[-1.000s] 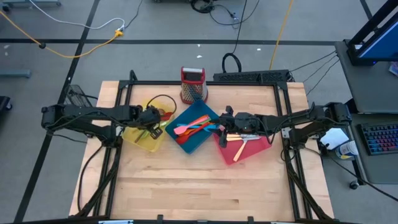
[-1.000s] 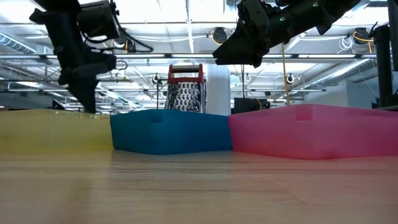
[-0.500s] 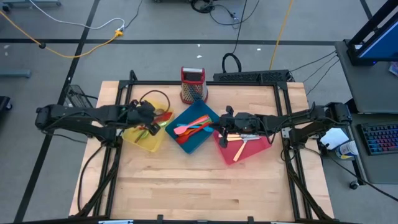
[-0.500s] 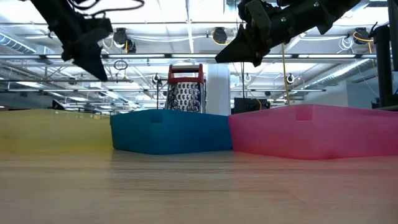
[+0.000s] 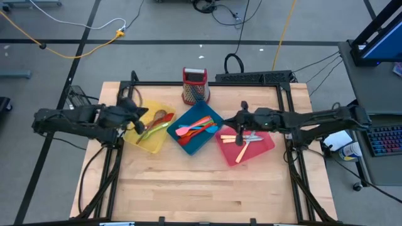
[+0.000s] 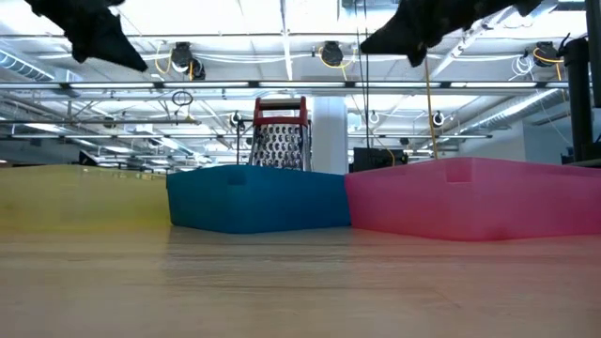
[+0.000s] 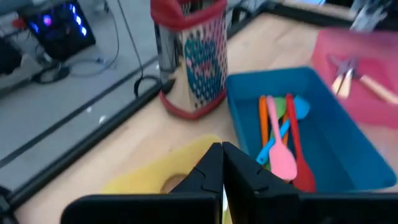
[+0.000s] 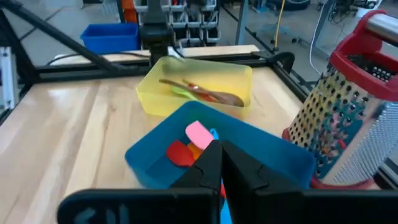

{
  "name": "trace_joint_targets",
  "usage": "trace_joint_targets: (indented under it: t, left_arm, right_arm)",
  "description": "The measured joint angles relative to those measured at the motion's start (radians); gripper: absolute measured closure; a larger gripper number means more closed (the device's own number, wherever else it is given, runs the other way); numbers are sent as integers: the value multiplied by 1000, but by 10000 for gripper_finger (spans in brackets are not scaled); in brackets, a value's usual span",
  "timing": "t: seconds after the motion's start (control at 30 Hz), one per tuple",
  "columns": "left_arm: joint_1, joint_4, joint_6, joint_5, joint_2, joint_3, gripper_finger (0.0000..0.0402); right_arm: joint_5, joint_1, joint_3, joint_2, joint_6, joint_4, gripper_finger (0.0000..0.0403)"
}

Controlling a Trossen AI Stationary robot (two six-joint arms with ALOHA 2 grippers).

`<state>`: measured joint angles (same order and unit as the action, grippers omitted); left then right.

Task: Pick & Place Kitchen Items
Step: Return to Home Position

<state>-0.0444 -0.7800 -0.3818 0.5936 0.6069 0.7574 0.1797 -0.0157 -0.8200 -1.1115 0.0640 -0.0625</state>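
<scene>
Three trays sit side by side mid-table. The yellow tray (image 5: 146,142) holds a wooden spoon (image 8: 208,93) and a green utensil (image 5: 154,130). In the blue tray (image 5: 202,147) lie orange, pink, red and blue plastic utensils (image 5: 196,127). Pale-handled cutlery (image 5: 244,142) lies in the pink tray (image 5: 262,148). My left gripper (image 5: 139,113) hangs shut above the yellow tray's far left corner, holding nothing. Above the pink tray's far left corner, my right gripper (image 5: 239,119) is also shut, with nothing between its fingers (image 8: 210,163).
A red-topped metal box grater (image 5: 195,86) stands upright behind the blue tray near the far edge. A black frame rail (image 5: 207,82) runs around the tabletop. Bare wood (image 5: 201,188) stretches from the trays to the near edge.
My left gripper has risen. My right gripper has shut, risen, and pulled toward the right edge, from over the blue tray's right side to over the pink tray.
</scene>
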Motion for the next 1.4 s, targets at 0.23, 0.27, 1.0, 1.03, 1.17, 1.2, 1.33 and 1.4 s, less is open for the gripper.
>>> trace_joint_targets:
  t: [0.23, 0.27, 1.0, 1.03, 1.17, 1.2, 1.33, 1.4]
  left_arm:
    - [-35, 4, 147, 58, -177, 0, 380]
    - [-39, 6, 158, 75, -196, 0, 378]
    - [-81, 432, 566, 53, -603, -387, 376]
    - [-81, 442, 567, 36, -602, -390, 376]
    - [-82, 454, 566, -68, -601, -394, 376]
    - [-82, 457, 572, -94, -602, -399, 376]
    - [-82, 469, 600, -139, -602, -413, 376]
    - [-82, 496, 626, -169, -602, -427, 376]
  right_arm:
    - [-112, -13, 4, 156, -34, 182, 402]
    - [-130, -13, 13, 180, -49, 179, 402]
    - [-158, -12, 446, 769, -67, 22, 399]
    - [-158, -12, 456, 789, -79, 22, 399]
    - [-158, -12, 488, 857, -107, 21, 399]
    - [-158, -12, 496, 873, -111, 22, 399]
    - [-158, -12, 530, 931, -128, 23, 399]
    - [-159, -12, 548, 962, -136, 23, 399]
